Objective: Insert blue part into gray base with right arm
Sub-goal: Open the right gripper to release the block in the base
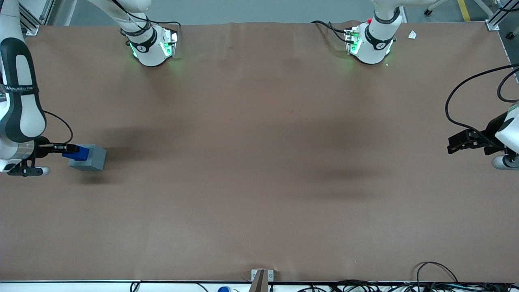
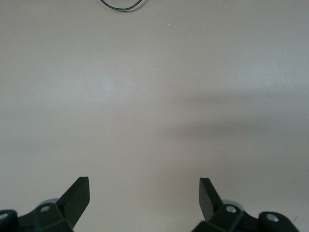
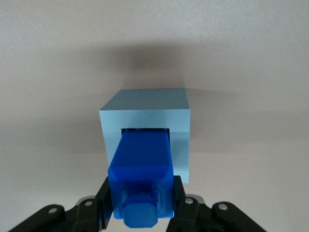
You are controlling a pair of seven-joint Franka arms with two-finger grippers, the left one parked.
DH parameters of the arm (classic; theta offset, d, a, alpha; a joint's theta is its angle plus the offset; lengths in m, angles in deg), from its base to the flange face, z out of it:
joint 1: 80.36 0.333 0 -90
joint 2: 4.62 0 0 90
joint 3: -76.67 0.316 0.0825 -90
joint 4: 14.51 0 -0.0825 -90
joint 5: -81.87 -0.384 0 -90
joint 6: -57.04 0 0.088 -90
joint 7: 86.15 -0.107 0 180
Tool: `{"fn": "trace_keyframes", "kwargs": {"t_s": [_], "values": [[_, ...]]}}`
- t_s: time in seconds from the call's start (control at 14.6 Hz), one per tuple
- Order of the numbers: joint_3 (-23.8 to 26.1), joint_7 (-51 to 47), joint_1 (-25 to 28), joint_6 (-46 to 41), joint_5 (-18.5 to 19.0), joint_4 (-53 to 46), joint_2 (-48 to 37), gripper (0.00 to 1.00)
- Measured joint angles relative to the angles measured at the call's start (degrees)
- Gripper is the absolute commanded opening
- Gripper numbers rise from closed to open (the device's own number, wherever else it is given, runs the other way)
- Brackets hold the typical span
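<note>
A wide counter (image 1: 259,170) covered in a matte brown sheet fills the front view, faintly creased and marked by soft shadows. Pale gray floor shows along its edge farthest from the front camera, with aluminium frame posts at the corners there. A white rail with tangled black cables runs along the edge nearest that camera.

The white jointed right arm with glossy black segments (image 1: 18,101) reaches in at the working arm's end of the counter. Its black two-finger claw (image 1: 69,149) is clenched on the small bright blue plastic block (image 1: 77,153), one finger pressed to each side of it. In the right wrist view the claw (image 3: 143,205) grips the block (image 3: 141,166) near its stubbed end, the stub pointing back toward the camera.

The light gray cube-like base (image 1: 89,158) rests on the brown sheet close to the counter's edge at the working arm's end, roughly midway between the near and far edges. Its socketed face is turned up toward the claw. In the wrist view the blue block's leading end sits in the square opening of the base (image 3: 145,108), with a thin dark gap showing along one edge; most of the block is outside the socket. A dark shadow lies on the sheet by the base.
</note>
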Motion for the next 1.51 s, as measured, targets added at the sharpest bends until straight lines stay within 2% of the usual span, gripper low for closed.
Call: {"fn": "trace_keyframes", "kwargs": {"t_s": [0.14,0.21,0.27,0.34,0.41,1.03,1.51], "values": [[0.00,0.00,-0.02,0.12,0.00,0.00,0.04,0.12],[-0.01,0.00,-0.05,0.26,0.00,0.00,0.05,0.20],[-0.03,0.00,-0.14,0.40,0.00,0.00,0.06,0.38],[-0.03,0.00,-0.25,0.53,0.00,0.01,0.06,0.74],[-0.04,0.00,-0.33,0.67,0.00,0.01,0.06,1.00],[0.49,-0.01,-0.20,0.57,-0.01,-1.09,-0.24,1.00],[1.13,-5.76,4.00,-4.99,-0.23,-2.50,-7.79,1.00]]}}
